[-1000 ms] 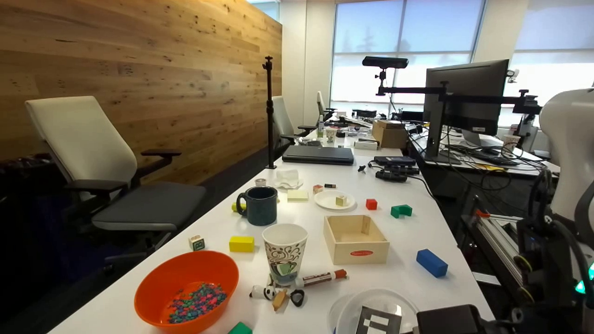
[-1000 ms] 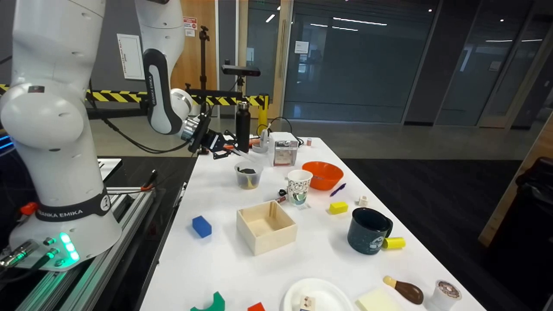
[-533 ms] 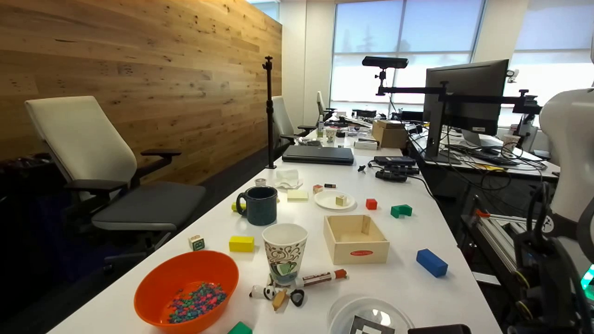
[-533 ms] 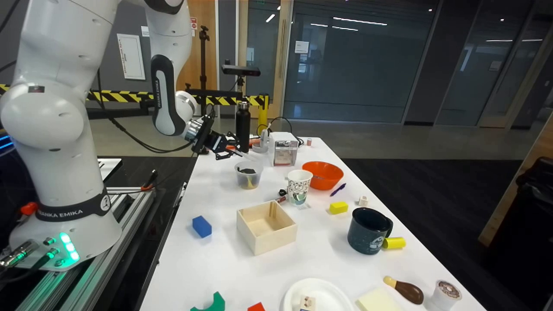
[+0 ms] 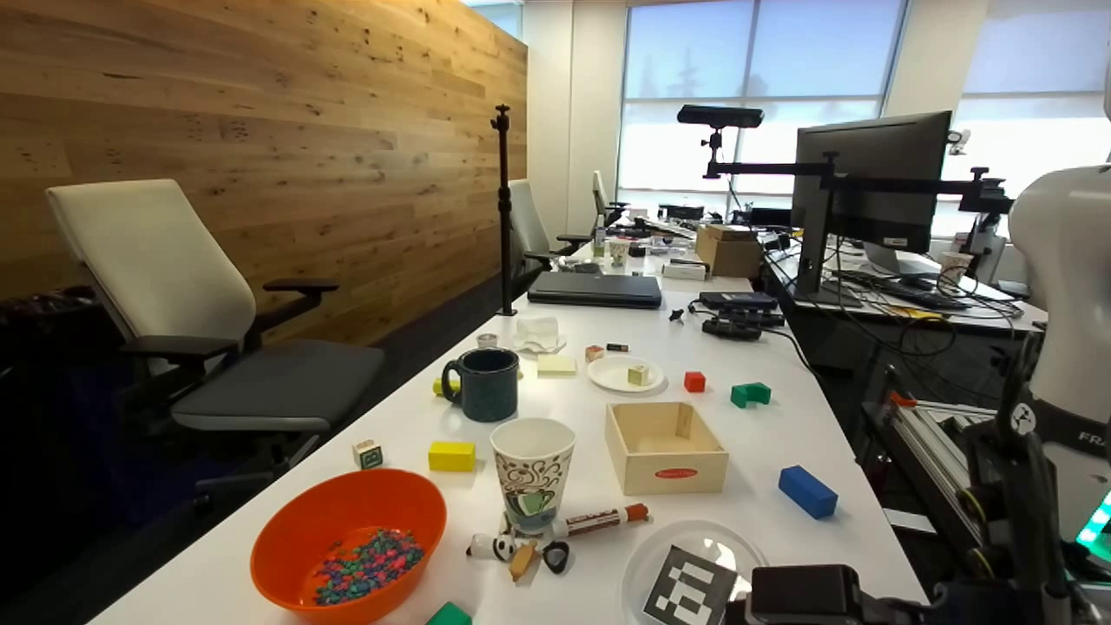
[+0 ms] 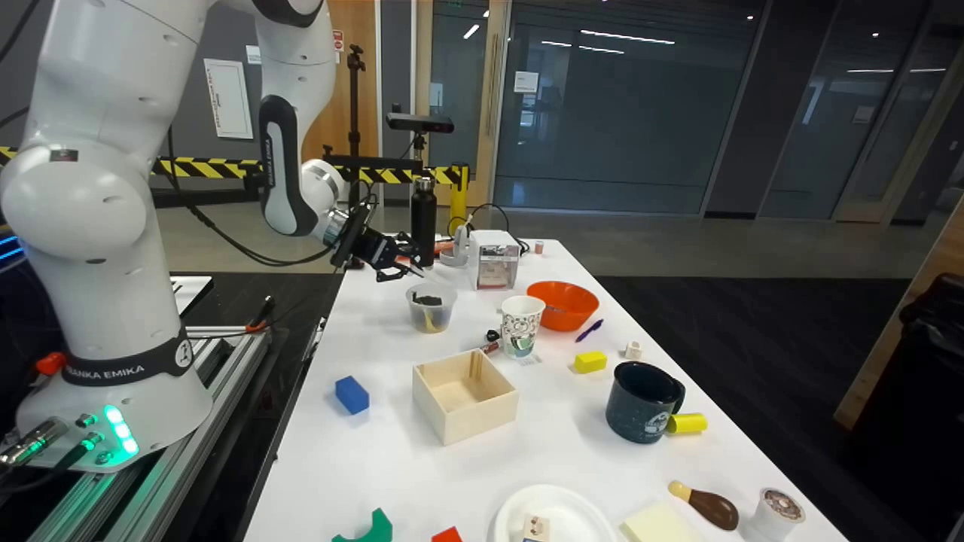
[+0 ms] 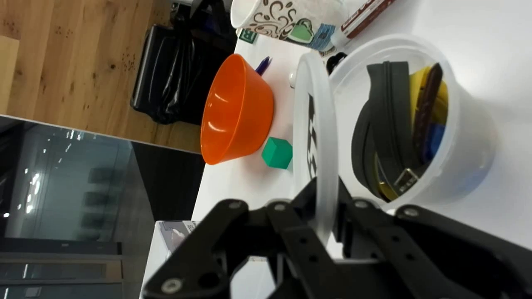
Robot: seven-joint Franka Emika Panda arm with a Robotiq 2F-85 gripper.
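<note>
My gripper (image 7: pixel 325 195) is shut on the rim of a translucent round lid (image 7: pixel 328 124) bearing a black-and-white square pattern. In the wrist view the lid stands nearly edge-on. Beside it is a clear plastic tub (image 7: pixel 469 137), with a dark zippered strap (image 7: pixel 392 112) and yellow, brown and blue pieces inside. Whether lid and tub touch, I cannot tell. In an exterior view the gripper (image 6: pixel 410 265) hangs just above and behind the tub (image 6: pixel 431 310). In another exterior view the lid (image 5: pixel 642 555) faces the camera and covers most of the tub.
An orange bowl (image 5: pixel 347 547) with small coloured pieces and a patterned paper cup (image 5: pixel 532 473) stand near the tub. Also around are a red-capped marker (image 5: pixel 599 521), green block (image 7: pixel 277 153), wooden box (image 6: pixel 463 425), blue block (image 6: pixel 352 395), black bottle (image 6: pixel 423 226) and white box (image 6: pixel 493 260).
The lid dipped, then rose and turned so its pattern shows more fully. The arm has shifted slightly. In an exterior view the tub has moved a little toward the camera. The gripper stays shut.
</note>
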